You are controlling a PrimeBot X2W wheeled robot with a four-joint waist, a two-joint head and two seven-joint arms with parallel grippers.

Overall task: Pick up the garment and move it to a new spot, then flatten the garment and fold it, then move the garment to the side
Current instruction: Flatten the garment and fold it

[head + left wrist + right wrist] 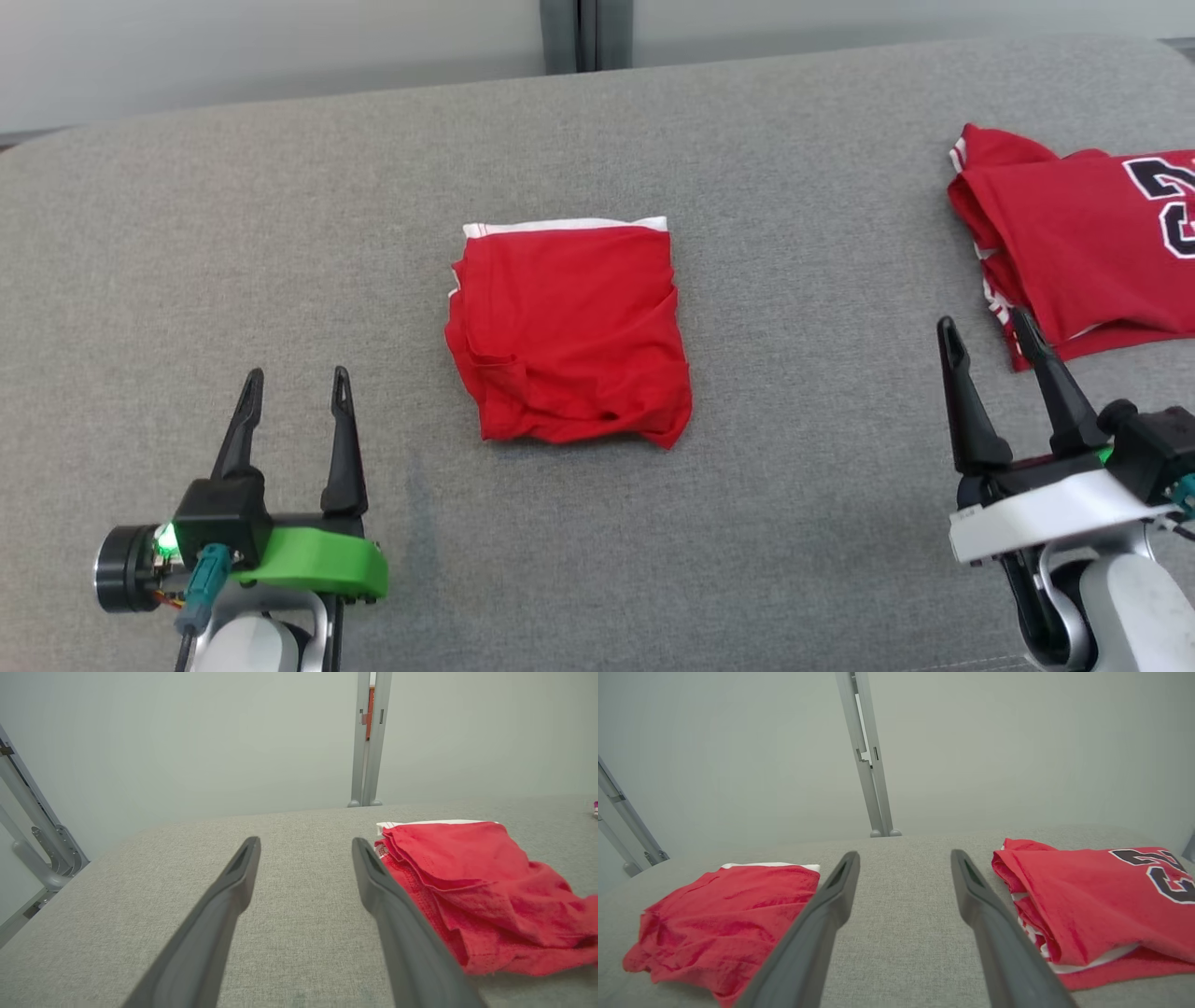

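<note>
1. Head view: a folded red cloth garment with a white edge [569,336] lies in the middle of the grey fabric-covered surface [747,140], apart from both grippers.
2. A folded red jersey with dark numerals [1083,252] lies at the right side, just beside the right gripper [983,319].
3. Right gripper: fingers spread wide, holding nothing.
4. Left gripper [297,373]: likewise wide apart and empty, over bare surface.
</note>
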